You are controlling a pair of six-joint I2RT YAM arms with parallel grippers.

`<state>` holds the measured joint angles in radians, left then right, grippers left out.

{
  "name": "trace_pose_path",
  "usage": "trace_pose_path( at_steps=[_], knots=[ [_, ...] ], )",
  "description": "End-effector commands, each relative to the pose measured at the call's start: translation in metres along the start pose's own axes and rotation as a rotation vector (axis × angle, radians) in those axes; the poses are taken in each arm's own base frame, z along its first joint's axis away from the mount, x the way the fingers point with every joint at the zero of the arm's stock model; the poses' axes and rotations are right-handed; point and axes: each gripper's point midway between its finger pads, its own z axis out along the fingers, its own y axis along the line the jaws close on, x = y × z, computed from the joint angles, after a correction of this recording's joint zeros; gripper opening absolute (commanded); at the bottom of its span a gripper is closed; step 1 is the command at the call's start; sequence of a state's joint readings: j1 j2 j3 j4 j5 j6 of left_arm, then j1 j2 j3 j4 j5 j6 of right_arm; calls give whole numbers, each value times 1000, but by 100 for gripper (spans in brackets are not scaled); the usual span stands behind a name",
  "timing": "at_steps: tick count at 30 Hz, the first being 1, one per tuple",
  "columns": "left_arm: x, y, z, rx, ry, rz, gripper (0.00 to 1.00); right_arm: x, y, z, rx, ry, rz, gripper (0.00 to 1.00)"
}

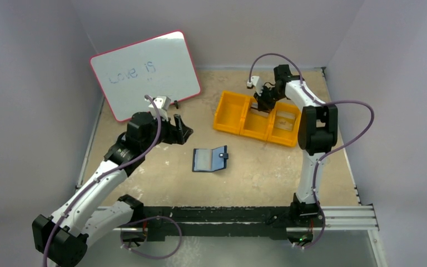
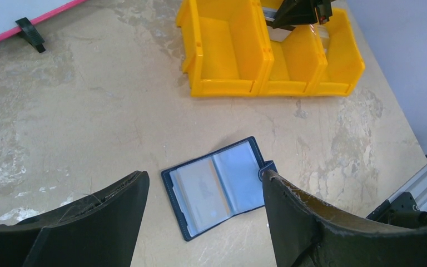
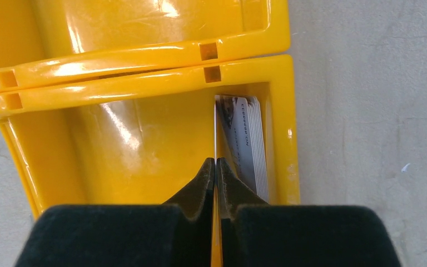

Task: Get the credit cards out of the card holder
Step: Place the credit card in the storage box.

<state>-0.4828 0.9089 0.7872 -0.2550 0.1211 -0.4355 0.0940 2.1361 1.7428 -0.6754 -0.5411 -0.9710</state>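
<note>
- Pincers first: the right pincer (image 3: 216,162) has its tips pressed together on a thin card (image 3: 216,128). The card shows edge-on as a pale line running up from between the tips. It is gripped at its near edge, so the rest hangs free to go down into the tray.
- Just right of that line in the wrist picture, more credit cards (image 3: 250,144) stand on edge in a stack. They lean on the end wall of one compartment of the orange tray (image 3: 144,78). This looks like the drop place for whatever comes out of the holder.
- In the overhead picture this pincer sits at centre right, with its tips in the tray's middle compartment. That compartment holds the stack.
- The left pincer (image 2: 204,177) is spread wide and holds nothing. It hangs above the card holder (image 2: 217,186) with a finger on each side in its own view, probably ready to steady it or pull the next card.
- The card holder lies open and flat on the table (image 1: 244,172), in the middle of the overhead frame and well apart from the tray. Its pale pockets face up and its snap tab is at the right. Whether any cards sit in the pockets is too unclear to say.
- A whiteboard (image 1: 144,72) leans at upper left, away from the holder. Nothing lies between holder and tray. The held card could catch only on the tray's walls or the standing stack.
</note>
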Motion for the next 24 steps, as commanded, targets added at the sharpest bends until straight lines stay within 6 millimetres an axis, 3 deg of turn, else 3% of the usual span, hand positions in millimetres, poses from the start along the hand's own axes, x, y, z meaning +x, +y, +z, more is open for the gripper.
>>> trace_pose_path(
  at_steps=[1,8,13,18,24],
  knots=[
    [-26,-8,-6,10,-70,-2,74,-20,-9,-18,32,-40,-57,5],
    [-22,-7,-2,10,-64,-18,74,-21,-22,-23,94,-25,-33,15],
    [-20,-6,-1,8,-60,-26,74,-29,-31,-36,162,-29,-44,16],
    [-18,-5,1,7,-56,-37,74,-55,-46,-66,290,-84,-68,17],
    [-13,-2,6,-2,-46,-57,74,-85,-42,-105,371,-161,-91,18]
  ],
)
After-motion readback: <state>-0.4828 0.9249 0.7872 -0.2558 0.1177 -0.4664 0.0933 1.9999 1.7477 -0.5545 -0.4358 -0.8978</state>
